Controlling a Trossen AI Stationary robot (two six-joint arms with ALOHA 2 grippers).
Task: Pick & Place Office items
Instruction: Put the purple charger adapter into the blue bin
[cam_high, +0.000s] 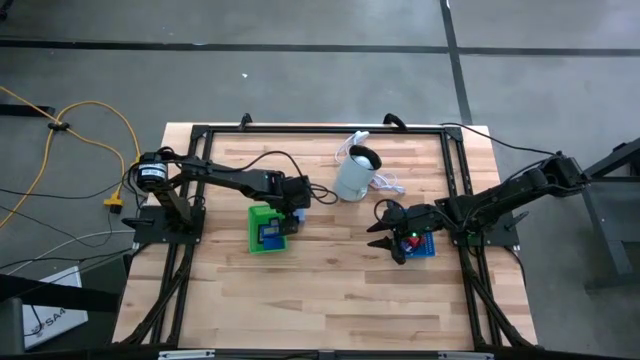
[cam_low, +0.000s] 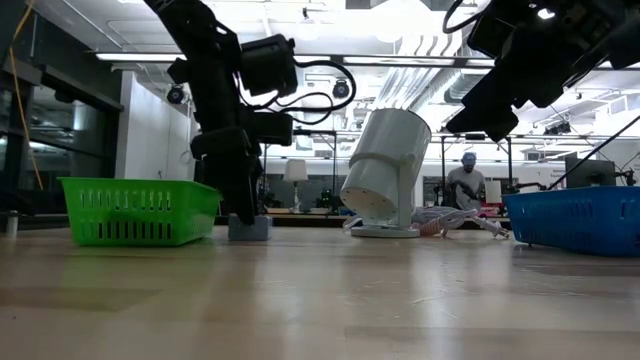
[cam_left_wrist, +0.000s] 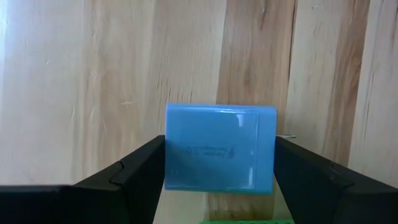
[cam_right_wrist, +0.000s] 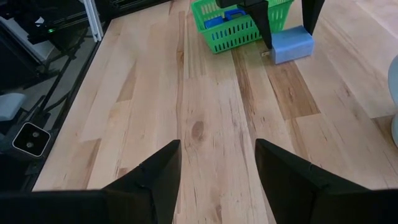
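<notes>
Left wrist view: left jaws flank blue box (cam_left_wrist: 220, 148); right wrist view: right jaws open, empty.

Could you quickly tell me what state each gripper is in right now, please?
Left gripper: closed on the blue box on the table beside the green tray; clamped.
Right gripper: open, empty, above the blue tray.

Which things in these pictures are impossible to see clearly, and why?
- Blue tray contents: high view, right pincer covers them; low view, tray wall hides them.
- Print on the blue box: left wrist view, too small.
- Green tray items: high view, too small.
</notes>
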